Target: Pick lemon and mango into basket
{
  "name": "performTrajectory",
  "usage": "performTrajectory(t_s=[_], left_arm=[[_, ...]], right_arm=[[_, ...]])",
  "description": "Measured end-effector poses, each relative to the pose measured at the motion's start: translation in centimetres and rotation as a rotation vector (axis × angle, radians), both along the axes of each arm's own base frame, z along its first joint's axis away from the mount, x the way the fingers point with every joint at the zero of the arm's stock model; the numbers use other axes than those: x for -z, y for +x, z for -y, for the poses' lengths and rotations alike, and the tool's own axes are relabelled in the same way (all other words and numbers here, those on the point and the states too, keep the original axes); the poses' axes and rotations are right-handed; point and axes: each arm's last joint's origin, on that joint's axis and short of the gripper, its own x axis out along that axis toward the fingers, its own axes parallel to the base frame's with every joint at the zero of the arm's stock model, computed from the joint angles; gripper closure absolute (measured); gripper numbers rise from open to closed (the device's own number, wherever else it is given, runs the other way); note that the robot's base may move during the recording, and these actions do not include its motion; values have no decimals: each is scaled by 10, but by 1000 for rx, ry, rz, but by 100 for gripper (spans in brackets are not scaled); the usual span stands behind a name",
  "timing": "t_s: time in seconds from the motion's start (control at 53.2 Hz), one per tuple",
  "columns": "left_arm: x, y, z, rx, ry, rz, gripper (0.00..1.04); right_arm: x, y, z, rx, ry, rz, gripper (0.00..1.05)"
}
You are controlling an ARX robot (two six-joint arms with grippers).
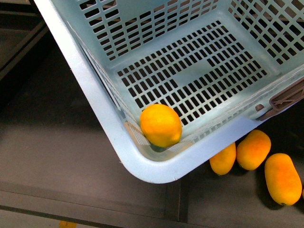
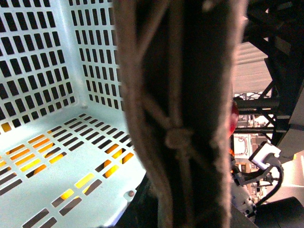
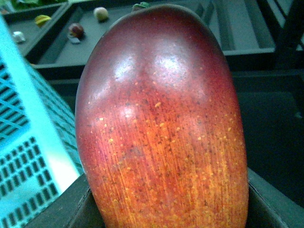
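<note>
**Lemon in the basket corner, mango up in the right tool**

The lemon (image 1: 161, 125) lies on the slotted floor of the basket (image 1: 78, 66), tucked into its nearest corner and touching the wall there. The rest of the basket floor in view is bare. The mango (image 3: 161, 123), red shading to orange-yellow, fills the right wrist view. It sits in the right tool (image 3: 166, 216), whose dark fingers (image 3: 66, 211) flank it on either side, so the tool is closed on the fruit. It is outside the basket, whose teal wall stands just beside it.

In the left wrist view a blurred brown handle (image 2: 180, 118) stands right before the camera and hides the left tool; I cannot tell whether that tool is wide or narrow.

Three longer orange fruits (image 1: 253, 149) lie on the dark bench (image 1: 57, 156) just outside the basket's near wall, below the other brown handle (image 1: 287, 99).
</note>
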Motion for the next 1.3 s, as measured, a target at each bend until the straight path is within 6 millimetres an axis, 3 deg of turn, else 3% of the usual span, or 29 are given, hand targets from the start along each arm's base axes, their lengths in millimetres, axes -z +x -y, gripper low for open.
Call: performTrajectory(t_s=[0.338, 0.527, 0.658, 0.771, 0.865, 0.978, 1.053, 1.185, 1.298], left_arm=[[0, 0, 0, 1, 0, 0, 99], [0, 0, 0, 1, 0, 0, 99], [0, 0, 0, 1, 0, 0, 99], [0, 0, 0, 1, 0, 0, 99], [0, 0, 0, 0, 0, 0, 99], [3, 0, 0, -2, 5, -6, 99], [3, 0, 0, 1, 2, -10, 99], [3, 0, 0, -2, 6, -7, 99], [3, 0, 0, -2, 6, -7, 99]], right_arm=[[-3, 21, -78, -137, 95, 36, 44], [0, 44, -126, -216, 137, 32, 44], [4, 54, -143, -209, 133, 9, 44], [4, 52, -146, -204, 136, -5, 23], [-4, 39, -139, -187, 144, 4, 7], [-20, 12, -119, -119, 150, 44, 9], [-26, -18, -102, -5, 159, 63, 9], [-18, -54, -93, 106, 167, 58, 9], [-7, -72, -91, 193, 163, 49, 9]])
